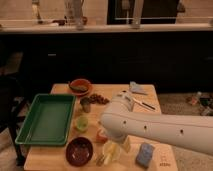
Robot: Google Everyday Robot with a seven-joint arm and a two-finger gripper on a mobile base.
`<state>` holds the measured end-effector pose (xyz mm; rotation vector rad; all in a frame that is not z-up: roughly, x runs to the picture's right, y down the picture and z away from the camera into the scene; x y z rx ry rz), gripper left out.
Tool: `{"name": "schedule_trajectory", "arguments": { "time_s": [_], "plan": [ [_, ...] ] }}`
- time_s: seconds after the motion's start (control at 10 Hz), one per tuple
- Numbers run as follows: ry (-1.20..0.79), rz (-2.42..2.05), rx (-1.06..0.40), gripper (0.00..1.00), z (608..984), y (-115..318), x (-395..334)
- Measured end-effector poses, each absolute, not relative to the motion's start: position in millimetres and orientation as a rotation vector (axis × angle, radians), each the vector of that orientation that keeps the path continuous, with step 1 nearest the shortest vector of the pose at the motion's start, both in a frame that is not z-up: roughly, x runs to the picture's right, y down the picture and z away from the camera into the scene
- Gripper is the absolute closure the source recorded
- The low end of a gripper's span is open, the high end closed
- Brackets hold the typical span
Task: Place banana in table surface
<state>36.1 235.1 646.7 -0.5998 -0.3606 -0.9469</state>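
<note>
The banana (110,151) is pale yellow and lies in a pale, clear bowl near the table's front edge, between a dark bowl and a blue sponge. My white arm (160,129) reaches in from the right and ends directly over the banana. My gripper (117,144) is at the arm's lower tip, right at the banana's upper end, and is largely hidden by the arm. The round orange-red fruit (101,135) sits just left of the arm's tip.
A green tray (47,120) lies at the left. A dark bowl (80,150), a green cup (81,123), a metal cup (86,104), an orange bowl (80,86), a blue sponge (146,153), cutlery (141,103) and a grey cloth (137,88) stand around. A dark counter is behind.
</note>
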Motion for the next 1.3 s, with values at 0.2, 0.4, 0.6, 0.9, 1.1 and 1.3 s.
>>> {"name": "schedule_trajectory", "arguments": {
  "time_s": [0.2, 0.4, 0.6, 0.9, 1.1, 1.3],
  "plan": [
    [-0.378, -0.919, -0.574, 0.20, 653, 239, 30],
    [-0.389, -0.905, -0.567, 0.20, 656, 242, 29],
    [-0.396, -0.895, -0.569, 0.20, 660, 246, 30],
    [-0.409, -0.879, -0.580, 0.20, 666, 252, 31],
    [-0.413, -0.872, -0.584, 0.21, 669, 253, 33],
    [-0.416, -0.870, -0.584, 0.38, 670, 254, 34]
  ]
}}
